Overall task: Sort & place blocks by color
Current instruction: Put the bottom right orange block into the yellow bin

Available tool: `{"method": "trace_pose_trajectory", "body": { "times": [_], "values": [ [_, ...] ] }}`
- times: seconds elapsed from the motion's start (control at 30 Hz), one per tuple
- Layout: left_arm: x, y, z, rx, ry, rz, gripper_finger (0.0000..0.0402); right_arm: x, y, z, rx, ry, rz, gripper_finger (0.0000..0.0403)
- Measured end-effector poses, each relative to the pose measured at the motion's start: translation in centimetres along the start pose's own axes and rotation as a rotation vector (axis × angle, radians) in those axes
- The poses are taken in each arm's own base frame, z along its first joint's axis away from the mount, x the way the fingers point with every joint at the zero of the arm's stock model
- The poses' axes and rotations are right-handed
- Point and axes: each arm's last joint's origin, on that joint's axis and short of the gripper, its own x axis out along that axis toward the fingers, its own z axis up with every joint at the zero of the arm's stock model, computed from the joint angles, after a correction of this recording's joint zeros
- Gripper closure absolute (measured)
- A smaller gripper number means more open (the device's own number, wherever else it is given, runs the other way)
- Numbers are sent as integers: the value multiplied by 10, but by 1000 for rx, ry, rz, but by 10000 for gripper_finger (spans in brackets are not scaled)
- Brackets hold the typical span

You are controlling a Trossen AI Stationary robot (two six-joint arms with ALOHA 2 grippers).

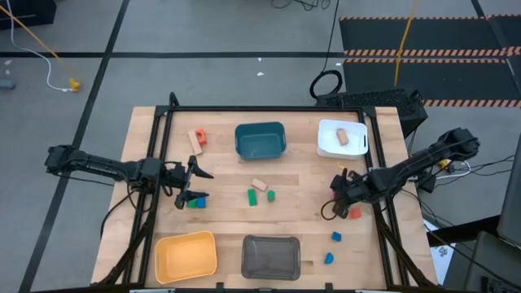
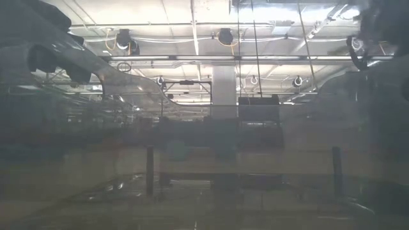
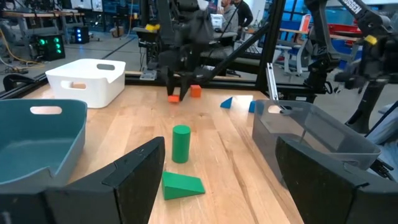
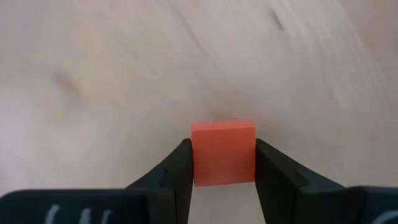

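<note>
The right gripper (image 4: 224, 163) is low over the right side of the wooden table (image 1: 301, 207), and its two dark fingers press on both sides of a red-orange block (image 4: 223, 152). The jaws are closed on this block and it sits squarely between them. In the left wrist view a second red-orange block (image 3: 196, 91) lies just beside that gripper on the wood.

The left gripper (image 1: 198, 185) waits over the left part of the table with its fingers spread wide and nothing between them. Under it, a green block (image 1: 192, 203) and a blue block (image 1: 200, 203) lie touching each other.

Near the middle of the table there are a green cylinder (image 1: 270, 195), a green wedge (image 1: 252, 197) and a tan block (image 1: 260, 185) close together. At the far left a tan block (image 1: 194, 142) and a small red-orange block (image 1: 200, 137) lie side by side. Two blue blocks (image 1: 335, 237) (image 1: 329, 258) lie at the near right.

The teal bin (image 1: 260, 140) stands at the far middle. The white bin (image 1: 343, 137) stands at the far right and it holds one tan block (image 1: 343, 135). The yellow bin (image 1: 186, 255) is at the near left and the grey bin (image 1: 271, 256) is at the near middle. The low view is too hazy to tell anything on the table.
</note>
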Motion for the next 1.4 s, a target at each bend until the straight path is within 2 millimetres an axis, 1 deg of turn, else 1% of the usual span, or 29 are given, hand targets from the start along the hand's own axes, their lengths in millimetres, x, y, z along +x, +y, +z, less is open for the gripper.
{"method": "trace_pose_trajectory", "body": {
  "times": [0.2, 0.27, 0.43, 0.53, 0.63, 0.83, 0.97, 1.13, 1.3, 1.4],
  "values": [
    [0, 0, 0, 1, 0, 0, 94, -14, 23, 24, -42, -303, 251, 284],
    [0, 0, 0, 30, -2, 1, 94, -19, 31, 31, -70, -390, 325, 284],
    [0, 0, 0, 65, -4, 2, 94, -29, 40, 41, -145, -532, 418, 284],
    [0, 0, 2, 72, -20, 1, 94, -31, 41, 44, -176, -574, 427, 284],
    [0, -1, 8, 90, -81, -1, 94, -31, 39, 47, -184, -594, 412, 284],
    [-3, -1, 22, 91, -235, 24, 94, -30, 33, 54, -156, -612, 378, 284],
    [-4, -2, 29, 96, -301, 26, 94, -29, 30, 57, -116, -632, 341, 280],
    [-7, 0, 37, 170, -387, 135, 94, -26, 29, 63, -67, -656, 327, 283],
    [-12, -1, 46, 283, -494, 167, 94, -28, 33, 74, -86, -761, 362, 283],
    [-16, -2, 53, 310, -569, 179, 94, -27, 33, 79, -79, -792, 365, 283]
  ]
}}
